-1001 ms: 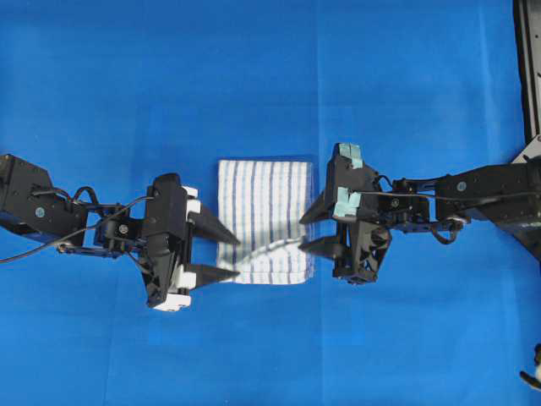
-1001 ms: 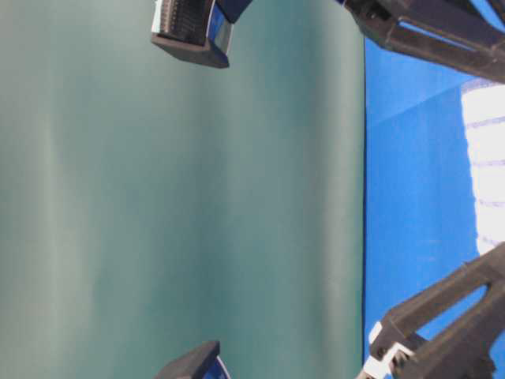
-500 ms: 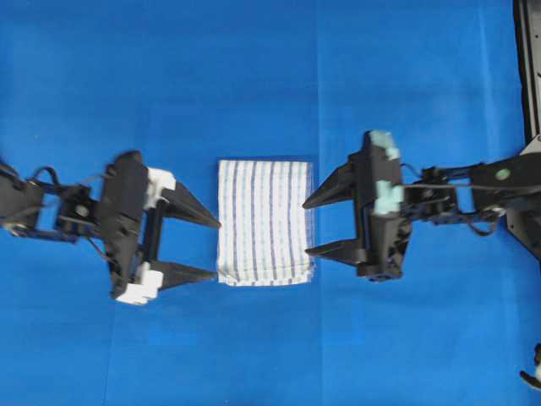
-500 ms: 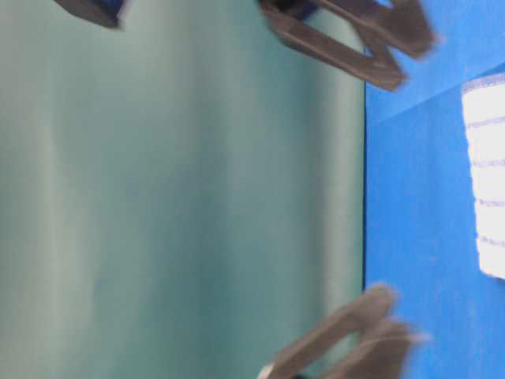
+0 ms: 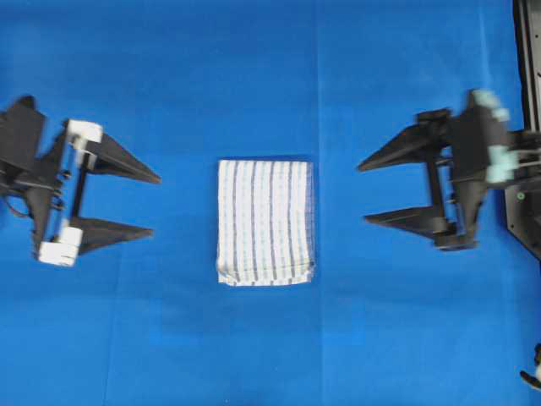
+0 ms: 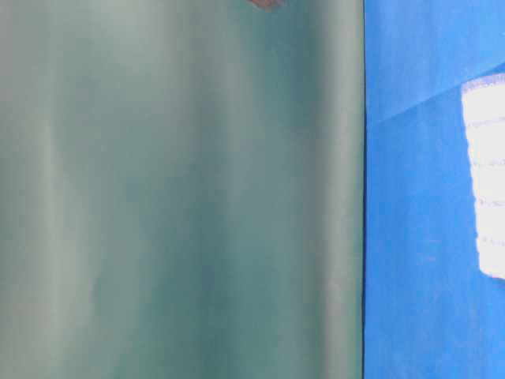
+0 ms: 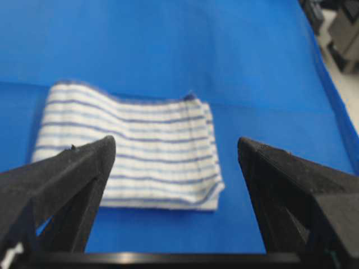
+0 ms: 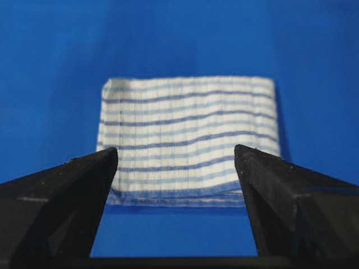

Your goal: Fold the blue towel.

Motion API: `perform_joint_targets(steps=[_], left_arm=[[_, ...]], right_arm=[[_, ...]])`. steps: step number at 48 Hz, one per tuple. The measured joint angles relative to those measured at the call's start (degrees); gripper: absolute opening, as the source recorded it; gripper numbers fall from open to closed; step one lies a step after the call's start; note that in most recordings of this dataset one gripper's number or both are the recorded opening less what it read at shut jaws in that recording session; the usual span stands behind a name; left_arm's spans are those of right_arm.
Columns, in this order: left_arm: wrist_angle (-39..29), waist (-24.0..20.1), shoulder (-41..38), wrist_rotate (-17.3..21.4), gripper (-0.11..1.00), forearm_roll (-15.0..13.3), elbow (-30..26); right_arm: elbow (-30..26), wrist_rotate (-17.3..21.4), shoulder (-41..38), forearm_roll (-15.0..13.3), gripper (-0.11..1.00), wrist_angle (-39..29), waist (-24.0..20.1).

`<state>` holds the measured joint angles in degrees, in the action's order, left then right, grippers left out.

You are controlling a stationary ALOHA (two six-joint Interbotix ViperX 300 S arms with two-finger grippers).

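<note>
A: Overhead? 
B: The blue-striped towel (image 5: 266, 222) lies folded mid-table covering (image 5: 254, 76); left gripper (image 5: 155, 204) and right gripper (image 5: 362, 192) stand wide, empty, well apart from it.
A: Table level? 
B: Towel at right edge. 
A: Wrists? 
B: 2 spread fingers (image 7: 61, 185) frame it.

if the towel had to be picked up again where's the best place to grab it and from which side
Probably the short near edge of the blue-striped towel, where the stacked layers show as open edges. It lies flat and compact, so a low approach from the right pincer, already open and facing it, could pinch all layers together.
</note>
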<state>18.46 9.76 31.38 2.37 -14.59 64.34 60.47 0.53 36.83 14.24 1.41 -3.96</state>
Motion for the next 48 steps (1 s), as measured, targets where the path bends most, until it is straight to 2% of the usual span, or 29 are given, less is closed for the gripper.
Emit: perform_joint_targets(steps=[6, 16, 25, 34, 48], left_arm=[[-1.0, -0.7, 6.1, 2.2, 0.84, 0.0, 3.2], [-3.3, -1.0, 14.9, 6.1, 0.83, 0.0, 7.6], [-5.3, -1.5, 21.1, 7.1, 0.83, 0.0, 11.5], [-5.3, -1.8, 24.2, 7.0, 0.83, 0.0, 15.6], [-4.0, -1.8, 25.5, 7.0, 0.83, 0.0, 19.7]], right_arm=[[2.2, -0.8, 6.3, -1.4, 0.88, -2.5, 0.7], [7.5, -0.9, 16.3, -5.3, 0.88, -4.9, 1.5], [12.7, -1.0, 23.2, -6.1, 0.88, -4.9, 1.6], [16.9, -1.0, 26.0, -6.2, 0.87, -3.9, 1.9], [20.5, -1.0, 24.8, -6.1, 0.87, 1.8, 2.1]])
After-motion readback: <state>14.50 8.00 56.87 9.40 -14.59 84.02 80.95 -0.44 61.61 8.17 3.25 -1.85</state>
